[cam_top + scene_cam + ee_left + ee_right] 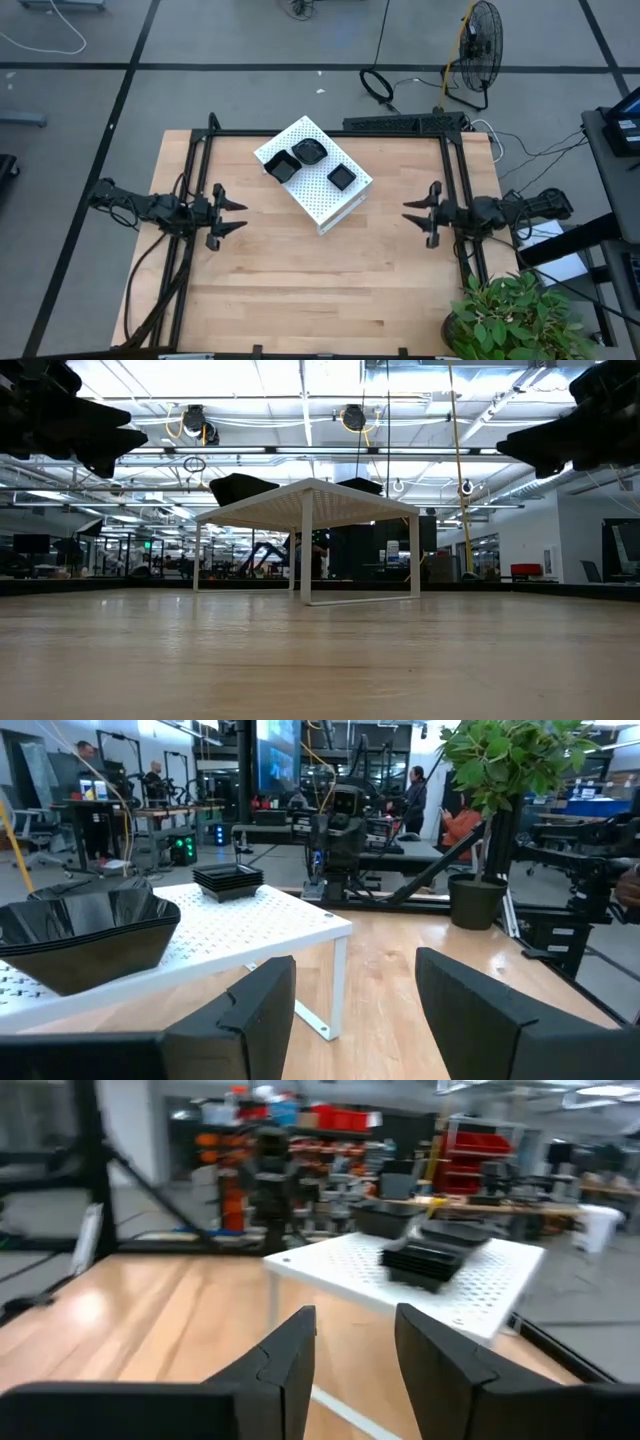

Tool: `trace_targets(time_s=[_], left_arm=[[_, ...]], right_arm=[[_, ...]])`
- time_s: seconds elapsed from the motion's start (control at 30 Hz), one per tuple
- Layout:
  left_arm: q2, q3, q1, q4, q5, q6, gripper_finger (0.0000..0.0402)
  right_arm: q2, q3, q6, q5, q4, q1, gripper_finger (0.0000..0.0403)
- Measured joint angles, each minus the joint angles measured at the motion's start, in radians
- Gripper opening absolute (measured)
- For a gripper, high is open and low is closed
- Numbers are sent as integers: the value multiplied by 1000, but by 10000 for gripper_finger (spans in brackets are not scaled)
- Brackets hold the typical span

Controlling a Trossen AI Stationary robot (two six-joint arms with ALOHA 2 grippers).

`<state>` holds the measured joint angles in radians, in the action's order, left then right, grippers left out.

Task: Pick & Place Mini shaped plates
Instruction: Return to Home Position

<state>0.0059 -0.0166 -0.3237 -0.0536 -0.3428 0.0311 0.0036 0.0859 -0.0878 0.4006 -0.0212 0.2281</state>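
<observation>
Three stacks of glossy black mini plates sit on top of the white perforated box [318,176], which stands on thin legs on the table's far middle: a square stack [280,165], a wavy-edged stack [309,151] and a small square stack [342,178]. In the left wrist view the near stack [85,930] and the small square stack [229,880] show on the box. The right wrist view shows the ribbed square stack [425,1260]. My left gripper [234,213] hovers open at the table's left, my right gripper [412,214] open at its right, both clear of the box.
The table's near half is bare wood [320,280]. A black frame [330,133] runs along the far and side edges. A potted plant [515,315] stands at the near right corner. A fan [480,45] and cables lie on the floor beyond.
</observation>
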Motion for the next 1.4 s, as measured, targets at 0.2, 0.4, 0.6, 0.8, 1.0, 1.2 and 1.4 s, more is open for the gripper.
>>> trace_targets(time_s=[0.2, 0.4, 0.6, 0.8, 1.0, 1.2, 1.4], left_arm=[[0, 0, 0, 0, 1, -4, 212], [0, 0, 0, 2, 1, -10, 212], [0, 0, 0, -7, 0, -10, 212], [0, 0, 0, -8, 0, -10, 212], [0, 1, 0, -11, 0, -8, 212], [0, 1, 0, -12, 0, -7, 212], [0, 1, 0, -12, 0, -7, 212]], right_arm=[[0, 5, -71, -62, -8, 5, 130], [0, 5, -91, -62, -6, 5, 130], [0, 5, -122, -62, -3, 5, 130], [0, 5, -103, -62, 1, 5, 130], [0, 5, -101, -63, 1, 5, 130], [0, 5, -100, -63, 2, 5, 130], [0, 5, -100, -63, 2, 5, 130]])
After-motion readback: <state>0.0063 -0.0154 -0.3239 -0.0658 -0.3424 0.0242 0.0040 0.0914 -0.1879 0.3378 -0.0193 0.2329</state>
